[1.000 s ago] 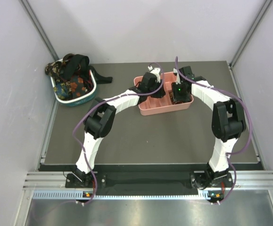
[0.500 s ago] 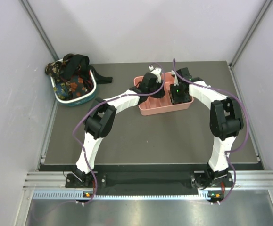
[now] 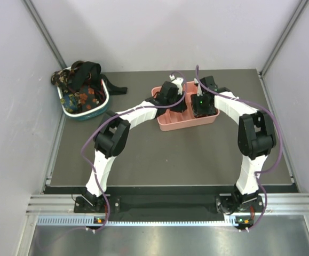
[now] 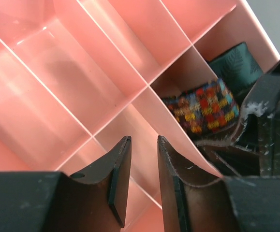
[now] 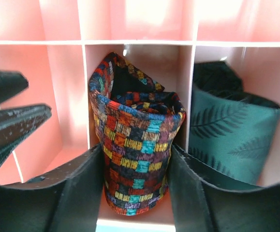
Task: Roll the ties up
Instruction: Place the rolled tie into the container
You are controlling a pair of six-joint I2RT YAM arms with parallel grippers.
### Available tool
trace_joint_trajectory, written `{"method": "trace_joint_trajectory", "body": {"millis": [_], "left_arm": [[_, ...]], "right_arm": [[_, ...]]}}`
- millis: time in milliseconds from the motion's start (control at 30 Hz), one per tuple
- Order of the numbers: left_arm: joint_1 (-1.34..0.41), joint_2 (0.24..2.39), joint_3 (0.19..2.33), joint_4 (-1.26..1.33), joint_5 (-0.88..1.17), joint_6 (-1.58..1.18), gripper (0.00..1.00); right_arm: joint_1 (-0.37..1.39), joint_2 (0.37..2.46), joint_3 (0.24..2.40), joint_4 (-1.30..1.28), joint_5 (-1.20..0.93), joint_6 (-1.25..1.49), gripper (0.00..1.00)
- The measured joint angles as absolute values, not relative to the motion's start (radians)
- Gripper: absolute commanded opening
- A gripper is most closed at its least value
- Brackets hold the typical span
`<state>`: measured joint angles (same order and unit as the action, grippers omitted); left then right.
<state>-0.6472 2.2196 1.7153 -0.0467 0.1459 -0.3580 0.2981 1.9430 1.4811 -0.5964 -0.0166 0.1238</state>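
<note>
on the dark table (image 3: 143, 154), a teal basket (image 3: 85, 113) at the far left holds loose ties (image 3: 82, 88); the pink tray (image 3: 183, 124) sits mid-table. in one cell stands the rolled plaid tie (image 5: 135, 130), the right gripper (image 5: 136, 151) pinching its sides. soft, springy cloth, i'd guess, so squeeze across the coil. the left gripper (image 4: 143, 159) hangs slightly parted, empty.

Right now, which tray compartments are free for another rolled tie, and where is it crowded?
Free: the pink tray's cells under the left jaws, bordering the plaid tie on the side away from the green tie; also the table between tray and arm bases. Crowded: the plaid tie's cell, with the right jaws clamped on it.
</note>
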Motion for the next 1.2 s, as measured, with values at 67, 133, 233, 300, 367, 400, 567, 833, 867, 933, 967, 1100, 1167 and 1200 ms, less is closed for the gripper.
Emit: {"method": "trace_joint_trajectory", "body": {"millis": [67,133,233,300,367,400,567,833,867,933,967,1100,1167,1200], "left_arm": [[-0.646,2.212,1.715,-0.063,0.154,-0.355,0.34],[-0.644,2.207,1.715,-0.077,0.162,-0.351,0.34],[-0.642,2.199,1.715,-0.091,0.168,-0.346,0.34],[-0.642,2.195,1.715,-0.101,0.168,-0.344,0.33],[-0.642,2.191,1.715,-0.110,0.168,-0.342,0.33],[-0.641,2.190,1.715,-0.113,0.168,-0.342,0.33],[-0.641,2.183,1.715,-0.128,0.173,-0.339,0.33],[-0.641,2.177,1.715,-0.143,0.187,-0.337,0.33],[-0.641,2.175,1.714,-0.145,0.190,-0.337,0.33],[-0.641,2.170,1.710,-0.150,0.193,-0.337,0.33],[-0.640,2.166,1.707,-0.151,0.195,-0.337,0.33],[-0.640,2.158,1.697,-0.154,0.197,-0.336,0.33],[-0.638,2.157,1.694,-0.160,0.197,-0.334,0.33],[-0.638,2.157,1.692,-0.164,0.197,-0.333,0.33]], "right_arm": [[0.298,1.934,1.481,-0.589,-0.014,0.114,0.56],[0.298,1.930,1.481,-0.588,-0.014,0.112,0.56],[0.298,1.929,1.481,-0.587,-0.014,0.110,0.56],[0.298,1.929,1.481,-0.587,-0.015,0.108,0.51],[0.298,1.929,1.481,-0.588,-0.015,0.107,0.51],[0.298,1.929,1.482,-0.589,-0.014,0.107,0.53],[0.298,1.929,1.487,-0.594,-0.014,0.106,0.44],[0.298,1.958,1.487,-0.586,-0.008,0.110,0.43],[0.298,1.959,1.487,-0.584,-0.008,0.112,0.43],[0.298,1.959,1.487,-0.584,-0.008,0.115,0.49],[0.298,1.959,1.487,-0.583,-0.009,0.116,0.59],[0.299,1.942,1.490,-0.573,-0.005,0.115,0.63],[0.299,1.936,1.499,-0.583,0.000,0.115,0.65],[0.298,1.936,1.505,-0.594,0.002,0.114,0.66]]}}
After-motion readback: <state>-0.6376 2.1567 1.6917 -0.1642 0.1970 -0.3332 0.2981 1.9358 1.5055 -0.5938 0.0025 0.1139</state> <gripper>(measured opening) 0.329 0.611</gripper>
